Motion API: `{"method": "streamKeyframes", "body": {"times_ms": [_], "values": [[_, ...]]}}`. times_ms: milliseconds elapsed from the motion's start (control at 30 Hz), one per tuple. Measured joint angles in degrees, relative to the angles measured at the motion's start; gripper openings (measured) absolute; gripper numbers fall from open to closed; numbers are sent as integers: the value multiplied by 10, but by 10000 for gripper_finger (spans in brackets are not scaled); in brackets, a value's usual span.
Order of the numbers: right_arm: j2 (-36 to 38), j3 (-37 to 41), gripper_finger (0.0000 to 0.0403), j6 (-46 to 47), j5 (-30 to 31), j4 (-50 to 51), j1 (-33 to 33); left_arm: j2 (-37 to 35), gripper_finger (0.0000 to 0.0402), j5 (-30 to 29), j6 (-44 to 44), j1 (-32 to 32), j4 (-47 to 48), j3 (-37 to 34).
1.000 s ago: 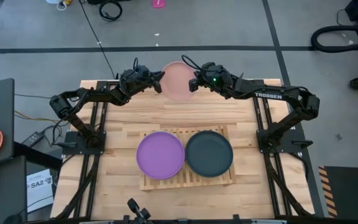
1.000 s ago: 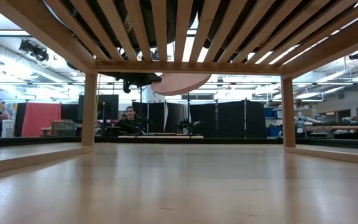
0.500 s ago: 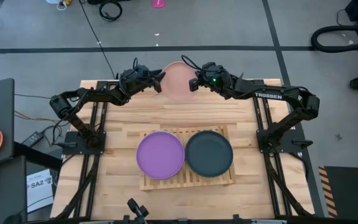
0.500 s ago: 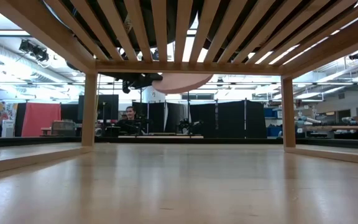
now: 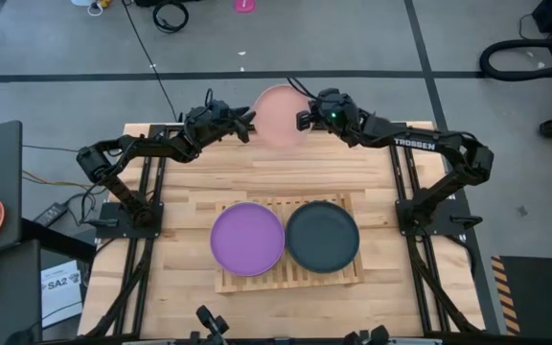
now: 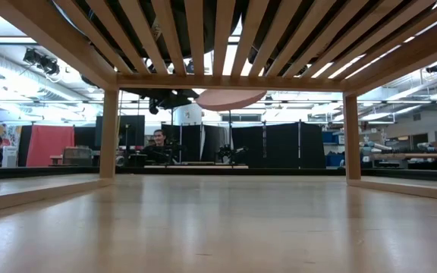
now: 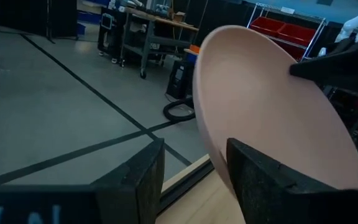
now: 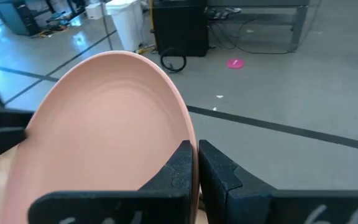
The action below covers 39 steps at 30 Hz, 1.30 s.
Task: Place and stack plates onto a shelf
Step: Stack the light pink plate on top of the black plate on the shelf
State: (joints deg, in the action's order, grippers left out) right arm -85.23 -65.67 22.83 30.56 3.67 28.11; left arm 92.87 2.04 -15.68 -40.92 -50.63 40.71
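A salmon pink plate hangs over the table's far edge, and my right gripper is shut on it. My left gripper is open at the plate's left side. In the left wrist view the plate's rim runs down into the gap between its fingers. A purple plate and a black plate lie flat side by side on the wooden slatted shelf near the table's front. My right gripper pinches the pink plate's rim on its right side between the two fingers. The fingers come about level from the table's right. The plate is lifted clear of the table and tilts slightly.
The bare wooden tabletop lies between the held plate and the shelf. The arms' bases and black frame rails stand at the left and right edges. The low view looks under the shelf's slats into the room, where a person sits.
My left gripper has opened and let go of the pink plate's left rim. My right gripper has carried the plate a little toward the table's far edge and to the right, and the plate stays clear of the table.
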Motion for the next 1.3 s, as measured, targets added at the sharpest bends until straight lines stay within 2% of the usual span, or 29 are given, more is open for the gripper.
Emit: {"method": "streamKeyframes", "body": {"times_ms": [300, 667, 800, 1133, 1300], "values": [[8, 0, 19, 2, -1, -6, 35, 1, 178, 0, 0, 0, 2, -1], [89, 0, 19, 2, -68, 2, 59, 1, 178, 0, 0, 0, 4, -1], [137, 0, 19, 25, -135, 8, 58, 1, 178, 1, 0, 0, 4, -1], [248, 0, 19, 147, -391, 103, 55, 1, 178, 1, 0, 0, 4, -1], [282, 0, 19, 181, -472, 174, 31, 1, 178, 1, 0, 0, 4, -1]]}}
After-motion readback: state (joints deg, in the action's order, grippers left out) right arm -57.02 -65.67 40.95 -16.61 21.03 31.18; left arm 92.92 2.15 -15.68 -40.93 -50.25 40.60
